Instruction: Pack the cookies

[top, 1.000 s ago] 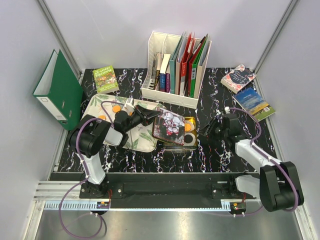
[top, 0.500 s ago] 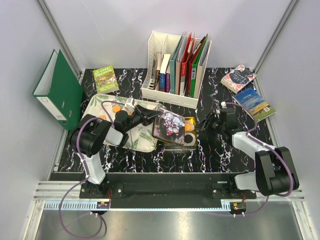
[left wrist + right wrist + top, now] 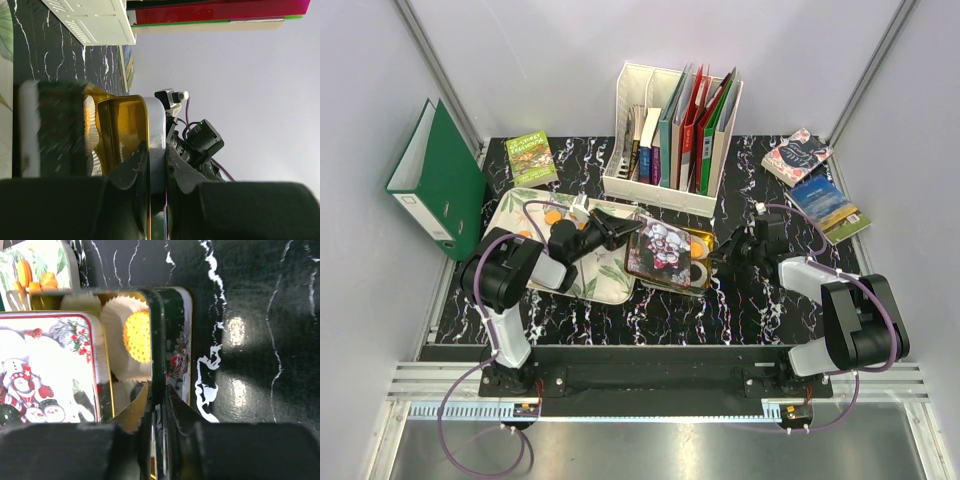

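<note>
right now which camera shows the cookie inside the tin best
Right wrist: the orange cookie sits in plain view in its paper cup inside the tin. Top external gives only a tiny orange hint beside the lid; left wrist shows pleated cup edges and gold tin wall, no clear cookie.

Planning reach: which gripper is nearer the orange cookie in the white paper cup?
Right gripper: fingers pinch the gold tin wall beside the orange cookie; left gripper holds the left edge of the snowman lid.
</note>
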`<state>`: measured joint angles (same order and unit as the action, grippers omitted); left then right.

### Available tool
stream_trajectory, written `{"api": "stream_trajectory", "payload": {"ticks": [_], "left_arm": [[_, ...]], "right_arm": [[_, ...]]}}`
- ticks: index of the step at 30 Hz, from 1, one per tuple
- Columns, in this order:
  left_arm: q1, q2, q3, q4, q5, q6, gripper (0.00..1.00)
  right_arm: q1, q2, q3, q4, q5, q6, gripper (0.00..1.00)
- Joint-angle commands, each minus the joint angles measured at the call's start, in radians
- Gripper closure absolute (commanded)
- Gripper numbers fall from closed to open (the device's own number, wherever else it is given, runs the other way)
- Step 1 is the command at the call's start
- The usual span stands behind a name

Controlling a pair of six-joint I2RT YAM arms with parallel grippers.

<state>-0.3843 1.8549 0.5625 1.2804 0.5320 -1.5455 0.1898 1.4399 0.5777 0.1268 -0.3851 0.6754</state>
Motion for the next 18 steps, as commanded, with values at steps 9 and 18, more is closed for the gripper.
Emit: {"api": "stream_trajectory", "payload": {"ticks": [9,18], "left_arm": [[0.012,0.043,0.057,0.387,0.029,0.013,0.88],[0.024,0.118,0.174,0.387,0.082,-0.034,0.92]], "right_arm": [[0.002,-0.035,-0.004,0.002,0.074,0.003,0.95],[0.0,0.002,0.013,-0.026,0.072,-0.033,1.0]]}}
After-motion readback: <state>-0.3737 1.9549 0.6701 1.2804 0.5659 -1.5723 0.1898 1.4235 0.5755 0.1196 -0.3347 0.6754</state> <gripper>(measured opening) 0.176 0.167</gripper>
